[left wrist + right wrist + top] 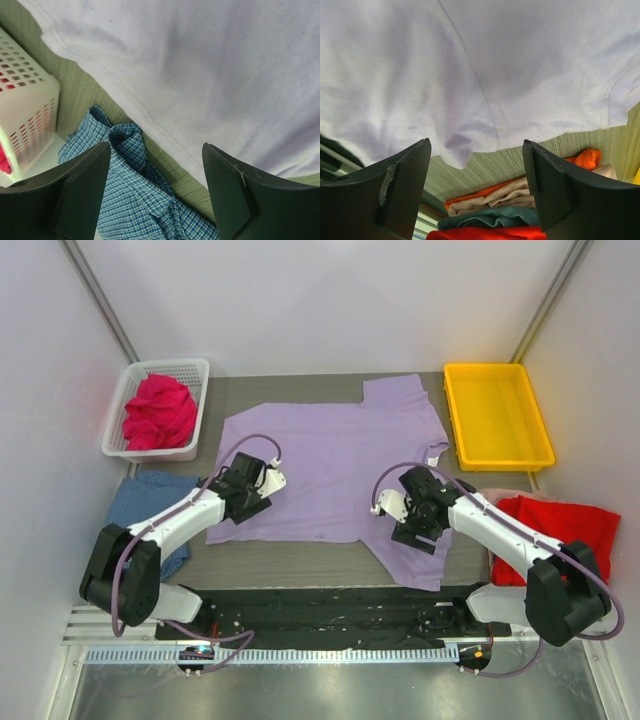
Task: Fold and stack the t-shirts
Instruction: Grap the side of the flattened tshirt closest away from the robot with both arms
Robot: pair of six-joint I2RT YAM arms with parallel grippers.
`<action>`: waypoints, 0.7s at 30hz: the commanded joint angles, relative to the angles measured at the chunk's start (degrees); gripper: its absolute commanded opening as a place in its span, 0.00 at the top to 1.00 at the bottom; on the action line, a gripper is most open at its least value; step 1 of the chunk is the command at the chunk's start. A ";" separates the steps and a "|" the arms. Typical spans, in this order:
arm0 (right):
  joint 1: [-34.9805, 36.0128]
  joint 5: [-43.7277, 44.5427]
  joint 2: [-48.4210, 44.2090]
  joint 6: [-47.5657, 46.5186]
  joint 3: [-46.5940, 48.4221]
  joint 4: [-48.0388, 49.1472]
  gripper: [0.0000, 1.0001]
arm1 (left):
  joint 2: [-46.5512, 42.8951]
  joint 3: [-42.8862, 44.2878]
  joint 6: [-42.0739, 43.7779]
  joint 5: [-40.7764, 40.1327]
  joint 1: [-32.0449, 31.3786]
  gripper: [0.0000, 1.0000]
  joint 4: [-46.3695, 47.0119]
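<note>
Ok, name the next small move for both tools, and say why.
Probably lower the left tool and right tool onto the near edge of the lavender t-shirt and pinch it: both stand open above the flat-spread cloth, holding nothing.

White mesh basket (pixel 186 368) far left, yellow tray (pixel 497 420) far right

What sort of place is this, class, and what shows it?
Likely a robot lab's laundry-folding cell: white-walled enclosure, two white-and-black robot arms, large lavender-purple t-shirt spread flat, white plastic mesh basket of magenta-pink cloth.

no legible text, labels, brands, numbers or signs on anything in view
</note>
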 commanded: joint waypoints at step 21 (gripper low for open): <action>18.39 -0.86 -8.99 6.05 0.15 -19.68 0.28 | -3.00 3.17 1.48 -2.03 -0.79 0.21 -4.19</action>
